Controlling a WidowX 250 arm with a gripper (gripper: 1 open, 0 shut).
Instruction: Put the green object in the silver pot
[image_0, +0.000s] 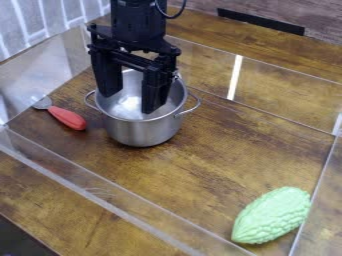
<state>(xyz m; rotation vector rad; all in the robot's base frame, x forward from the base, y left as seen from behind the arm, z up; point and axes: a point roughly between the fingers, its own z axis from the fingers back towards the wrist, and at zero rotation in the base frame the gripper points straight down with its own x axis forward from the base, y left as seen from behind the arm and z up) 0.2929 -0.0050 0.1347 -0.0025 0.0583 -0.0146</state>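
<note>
- Nothing of the task looks done: the green object (271, 215) lies on the tabletop (201, 180), well apart from the silver pot (140, 125).
- Reaching, grasping, carrying and releasing it remain.
- The tool (139, 108) hangs over the pot's mouth, fingers spread wide, holding nothing visible.
- The green object looks pale, bumpy and oval, with tapered ends.

One pot (142, 128), one green vegetable (273, 215)

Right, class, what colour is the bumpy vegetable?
The bumpy vegetable is light green, seen best in the camera view.
</note>
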